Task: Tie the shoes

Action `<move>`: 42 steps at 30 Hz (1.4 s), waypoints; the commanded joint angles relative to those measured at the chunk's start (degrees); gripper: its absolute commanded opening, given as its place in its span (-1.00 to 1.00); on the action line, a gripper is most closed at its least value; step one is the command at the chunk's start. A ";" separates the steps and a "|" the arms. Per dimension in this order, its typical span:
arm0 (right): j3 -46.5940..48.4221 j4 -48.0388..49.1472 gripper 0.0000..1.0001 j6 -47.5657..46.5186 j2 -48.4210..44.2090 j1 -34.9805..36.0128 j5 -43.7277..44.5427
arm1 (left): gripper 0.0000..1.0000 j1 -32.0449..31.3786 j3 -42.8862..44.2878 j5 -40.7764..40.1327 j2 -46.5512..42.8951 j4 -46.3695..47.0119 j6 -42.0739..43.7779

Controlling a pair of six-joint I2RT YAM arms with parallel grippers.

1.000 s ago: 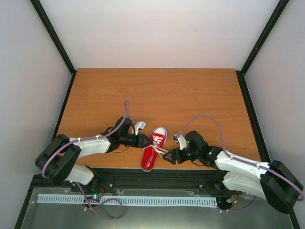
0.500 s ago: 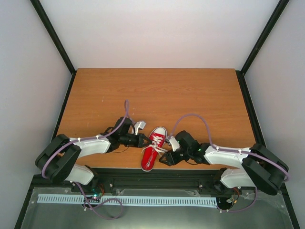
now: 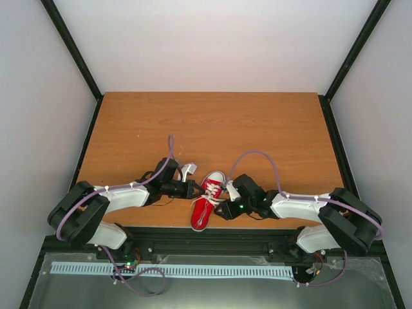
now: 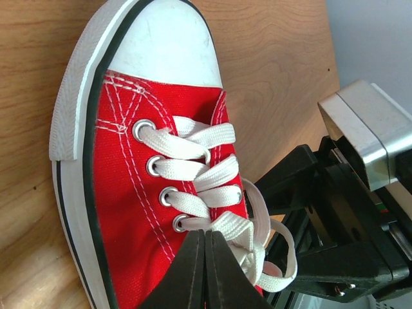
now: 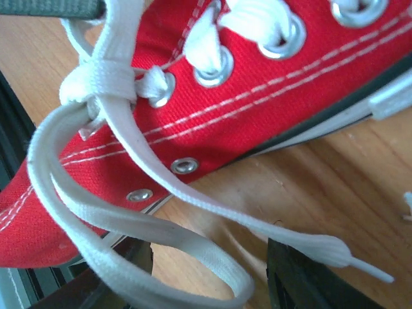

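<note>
Light sneaker (image 3: pixel 207 196), floppy slippy laces (image 4: pixel 212 164); best grabbing the loop (image 5: pixel 129 225) by the knot (image 5: pixel 103 80). Left gripper (image 4: pixel 205 244) pinched shut at the laces, right gripper (image 5: pixel 212 277) open, empty.

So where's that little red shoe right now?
In the overhead view, the red shoe lies near the front edge of the table, midway across, between the left arm and the right arm.

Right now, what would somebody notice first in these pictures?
The little red sneaker pops out, lying near the front edge of the wooden table, its white laces in a loose knot. The left gripper and the right gripper crowd it from either side.
</note>
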 commanded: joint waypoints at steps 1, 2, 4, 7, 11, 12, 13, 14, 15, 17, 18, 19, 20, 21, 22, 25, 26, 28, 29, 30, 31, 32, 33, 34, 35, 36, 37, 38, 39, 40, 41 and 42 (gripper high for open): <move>0.67 0.37 0.03 -0.02 1.04 0.16 4.04 | -0.99 -0.41 1.80 -0.57 -0.42 -0.56 0.44; 0.64 0.66 0.04 0.09 1.16 0.20 4.45 | -0.98 -0.40 1.80 -0.53 -0.50 -0.57 0.40; 0.72 1.27 -0.08 -0.01 1.43 0.20 4.49 | -0.98 -0.38 1.80 -0.64 -0.57 -0.63 0.41; 0.65 1.45 -0.55 -0.17 1.45 0.16 3.53 | -0.98 -0.40 1.71 -1.42 -1.05 -1.06 0.11; -0.28 -0.17 -0.94 -0.33 0.40 0.21 2.54 | -0.98 -0.40 1.63 -5.16 -2.71 -2.26 -1.07; -0.68 -0.72 -0.94 -0.32 -0.07 0.16 2.35 | -0.98 -0.40 1.67 -6.48 -3.15 -2.83 -1.36; -1.10 -1.34 -0.94 -0.36 -0.75 0.20 2.09 | -0.98 -0.38 1.77 -7.53 -3.52 -3.63 -1.62; -1.62 -1.91 -0.94 -0.24 -1.23 0.21 1.83 | -0.99 -0.38 1.84 -8.51 -3.81 -4.10 -1.75; -2.03 -2.47 -0.95 -0.15 -1.71 0.21 1.50 | -0.99 -0.32 1.93 -9.47 -3.95 -4.62 -2.10; -2.87 -3.67 -0.94 0.21 -2.33 0.21 0.74 | -0.98 -0.32 2.13 -11.23 -3.87 -5.51 -2.84; -3.17 -4.19 -0.94 0.43 -2.51 0.21 0.41 | -0.98 -0.24 2.22 -11.47 -3.70 -5.60 -3.07; -3.51 -4.64 -0.95 0.65 -2.42 0.21 0.16 | -0.98 -0.23 2.27 -11.54 -3.45 -5.44 -3.25; -3.84 -4.73 -0.95 0.88 -2.31 0.21 -0.40 | -0.98 -0.23 2.40 -11.61 -3.19 -5.35 -3.51; -4.22 -4.60 -0.94 1.25 -2.22 0.21 -0.83 | -0.98 -0.23 2.54 -11.75 -2.92 -5.36 -3.63; -4.50 -4.52 -0.95 1.77 -2.17 0.21 -1.23 | -0.98 -0.18 2.65 -12.06 -2.73 -5.68 -3.77; -4.76 -5.48 -0.94 2.88 -1.56 0.21 -1.34 | -0.99 0.26 2.94 -13.25 -2.50 -6.52 -4.25; -4.76 -6.07 -0.94 3.29 -1.34 0.21 -1.19 | -0.99 0.57 2.94 -13.49 -2.49 -6.63 -4.45; -5.12 -6.97 -0.95 4.35 -1.08 0.21 -1.19 | -0.98 1.24 2.92 -13.64 -2.27 -6.85 -4.80; -5.38 -7.23 -0.94 4.91 -1.14 0.21 -1.35 | -0.98 1.67 2.94 -13.60 -2.11 -6.88 -4.93; -5.78 -7.32 -0.94 5.48 -1.21 0.21 -1.58 | -0.98 2.03 2.94 -13.57 -1.99 -6.98 -4.96; -6.15 -7.32 -0.95 5.97 -1.47 0.21 -1.86 | -0.98 2.44 2.98 -13.52 -1.85 -7.08 -5.03; -6.51 -7.26 -0.94 6.40 -1.68 0.20 -2.08 | -0.99 2.80 2.98 -13.43 -1.74 -7.15 -5.03; -6.85 -7.20 -0.95 6.87 -2.00 0.21 -2.20 | -0.99 3.15 2.95 -13.42 -1.56 -7.16 -5.05; -7.10 -7.22 -0.94 7.12 -2.30 0.21 -2.25 | -0.99 3.46 2.88 -13.48 -1.38 -7.23 -5.08; -7.33 -7.08 -0.94 7.37 -2.51 0.21 -2.17 | -0.99 3.79 2.78 -13.51 -1.15 -7.24 -5.13; -7.41 -7.07 -0.94 7.61 -2.57 0.21 -2.07 | -0.98 4.08 2.65 -13.53 -0.82 -7.26 -5.09; -7.52 -7.06 -0.94 7.82 -2.47 0.16 -1.83 | -0.99 4.49 2.56 -13.51 -0.53 -7.20 -5.13; -7.67 -7.06 -0.94 8.07 -2.22 0.19 -1.66 | -0.98 4.71 2.39 -13.36 -0.21 -7.14 -5.21; -7.85 -6.91 -0.94 8.46 -1.90 0.21 -1.60 | -0.99 4.92 2.17 -13.29 -0.03 -6.89 -5.27; -8.10 -6.59 -0.94 8.86 -1.61 0.19 -1.79 | -0.99 5.18 2.01 -13.33 0.24 -6.68 -5.24; -8.49 -6.28 -0.94 9.31 -1.39 0.19 -2.00 | -0.98 5.33 1.83 -13.21 0.36 -6.54 -5.31; -8.85 -5.98 -0.94 10.01 -1.37 0.21 -2.20 | -0.99 5.45 1.73 -13.10 0.55 -6.52 -5.29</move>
